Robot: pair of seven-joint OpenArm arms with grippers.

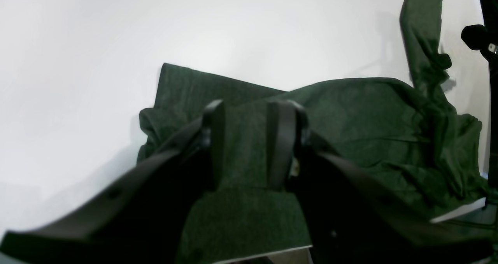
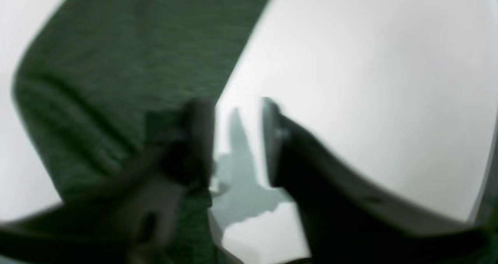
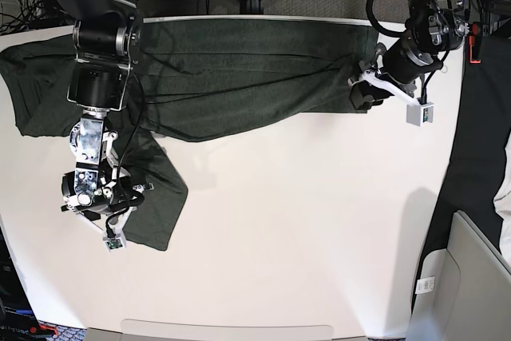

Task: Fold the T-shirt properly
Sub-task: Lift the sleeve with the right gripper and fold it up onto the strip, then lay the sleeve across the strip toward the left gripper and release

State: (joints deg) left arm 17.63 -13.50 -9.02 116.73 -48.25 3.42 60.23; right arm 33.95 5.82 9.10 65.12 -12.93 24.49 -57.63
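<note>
The T-shirt (image 3: pixel 239 69) is a dark olive-green knit spread along the far side of the white table (image 3: pixel 303 221). One sleeve (image 3: pixel 152 197) trails down at the left. My left gripper (image 1: pixel 251 108) hangs over the shirt's right end (image 3: pixel 343 77). Its fingers are apart and fabric (image 1: pixel 245 147) shows in the gap between them. My right gripper (image 2: pixel 233 108) is open above the sleeve's edge. Bare table shows between its fingers, and the sleeve (image 2: pixel 116 62) lies just to their left. This view is blurred.
The table's edge (image 1: pixel 268 252) runs to the right of the left gripper. A dark cloth-covered surface (image 3: pixel 483 133) and a grey bin (image 3: pixel 471 285) stand beyond the table's right side. Cables and equipment line the far edge.
</note>
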